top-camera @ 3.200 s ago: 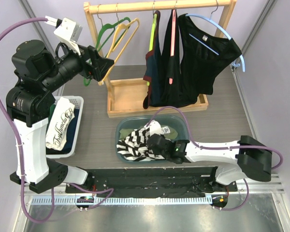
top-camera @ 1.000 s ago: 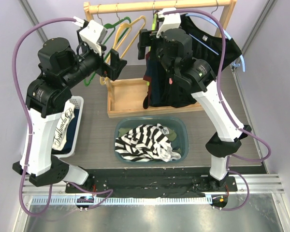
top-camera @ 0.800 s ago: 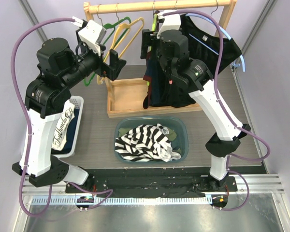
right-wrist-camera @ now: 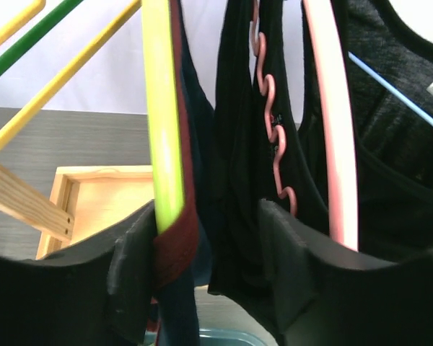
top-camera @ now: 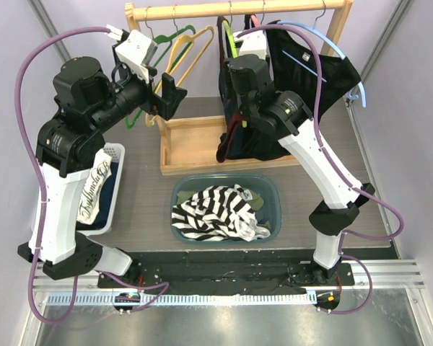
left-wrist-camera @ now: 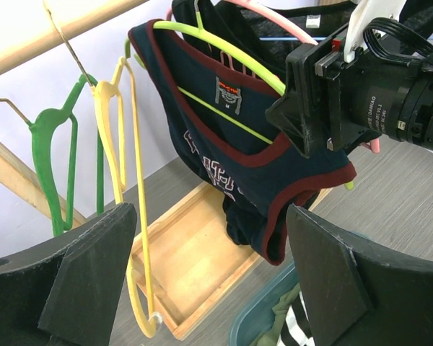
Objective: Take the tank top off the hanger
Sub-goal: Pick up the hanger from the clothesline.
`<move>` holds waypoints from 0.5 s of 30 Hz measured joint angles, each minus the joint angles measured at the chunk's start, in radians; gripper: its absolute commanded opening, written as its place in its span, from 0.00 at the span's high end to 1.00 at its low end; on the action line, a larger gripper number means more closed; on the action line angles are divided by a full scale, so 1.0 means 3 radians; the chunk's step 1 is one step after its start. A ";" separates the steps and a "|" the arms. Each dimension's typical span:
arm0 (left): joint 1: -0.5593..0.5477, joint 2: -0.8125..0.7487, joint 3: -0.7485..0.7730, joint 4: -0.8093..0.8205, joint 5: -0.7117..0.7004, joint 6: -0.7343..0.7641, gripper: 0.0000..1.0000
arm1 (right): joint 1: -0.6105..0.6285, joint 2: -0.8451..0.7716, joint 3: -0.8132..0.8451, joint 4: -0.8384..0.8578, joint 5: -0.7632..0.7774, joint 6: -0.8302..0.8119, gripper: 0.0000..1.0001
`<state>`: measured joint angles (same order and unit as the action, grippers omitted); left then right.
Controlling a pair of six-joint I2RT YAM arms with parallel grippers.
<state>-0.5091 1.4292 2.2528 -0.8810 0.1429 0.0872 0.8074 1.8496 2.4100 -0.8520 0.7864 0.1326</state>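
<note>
Tank top point(left-wrist-camera: 195, 122): navy with maroon edging, hung on the lime hanger point(right-wrist-camera: 162, 130) from the wooden rail point(top-camera: 238, 9), at 12 o'clock on the table point(top-camera: 144, 202).

Right gripper point(right-wrist-camera: 208, 238): my jaws stand part-way apart around the maroon-edged strap. The strap and the lime bar lie against my 9 o'clock finger, and black cloth point(right-wrist-camera: 238, 144) lies against my 3 o'clock finger. I cannot tell whether they press on the strap.

Left gripper point(left-wrist-camera: 209, 216): my jaws are spread wide with nothing between them. They face the tank top from its 9 o'clock side, apart from it.

Pink hanger point(right-wrist-camera: 332, 130): just beside the strap at 3 o'clock, among the black cloth.

Yellow hanger point(left-wrist-camera: 133, 180), green hanger point(left-wrist-camera: 50, 137): on the rail toward 9 o'clock.

Wooden tray point(top-camera: 187, 144): under the rail.

Teal bin point(top-camera: 270, 189): at 6 o'clock from the tray, holding striped cloth point(top-camera: 209, 209).

White basket point(top-camera: 115, 153): at 9 o'clock on the table, with folded clothes.
</note>
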 measured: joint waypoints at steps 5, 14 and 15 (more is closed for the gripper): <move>0.0003 -0.0061 -0.0038 -0.0003 -0.0001 0.0005 0.12 | -0.0031 0.0034 0.0078 -0.0018 -0.0121 -0.0047 0.91; 0.0003 -0.0112 -0.0047 -0.0006 -0.0003 0.0014 0.13 | -0.0081 -0.0155 -0.0395 0.0478 -0.0299 -0.0361 0.99; 0.0003 -0.0112 -0.0052 -0.0006 -0.0003 0.0015 0.13 | -0.0081 -0.0197 -0.0472 0.0544 -0.0305 -0.0407 0.99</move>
<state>-0.5083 1.3956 2.2372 -0.8829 0.1421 0.0917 0.7830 1.7905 2.2684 -0.6888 0.6949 0.0105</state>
